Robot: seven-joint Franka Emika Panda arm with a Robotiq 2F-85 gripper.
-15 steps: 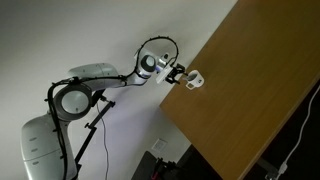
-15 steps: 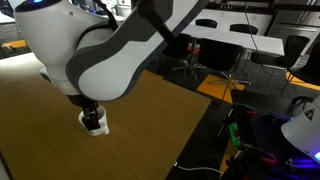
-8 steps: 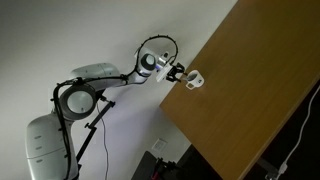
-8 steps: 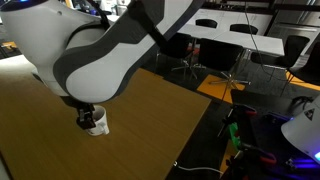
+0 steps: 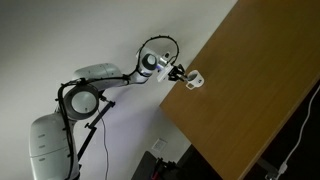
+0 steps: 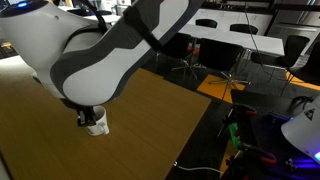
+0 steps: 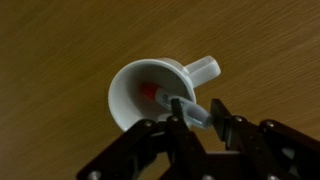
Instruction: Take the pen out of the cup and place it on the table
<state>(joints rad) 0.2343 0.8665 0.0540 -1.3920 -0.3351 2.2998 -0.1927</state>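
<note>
gripper (image 7: 197, 113) jaws narrowed around pale top of pen (image 7: 151, 92) in cup (image 7: 125, 97), centre frame; can't tell if clamped. pen probably light, stiff, slick: pinch high.

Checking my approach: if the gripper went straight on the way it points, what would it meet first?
Probably the pen in the cup, since the gripper points into the cup's mouth; depth is unclear.

One robot arm (image 5: 100, 88) carrying one gripper (image 7: 198, 118). One light-brown wooden desk (image 5: 250, 90). One small white cup (image 7: 125, 98) on the desk, with one handle (image 7: 201, 68) at two o'clock in the wrist view. One red-orange pen (image 7: 150, 92) in the cup. Two dark gripper fingers (image 7: 182, 110) at six o'clock.
</note>
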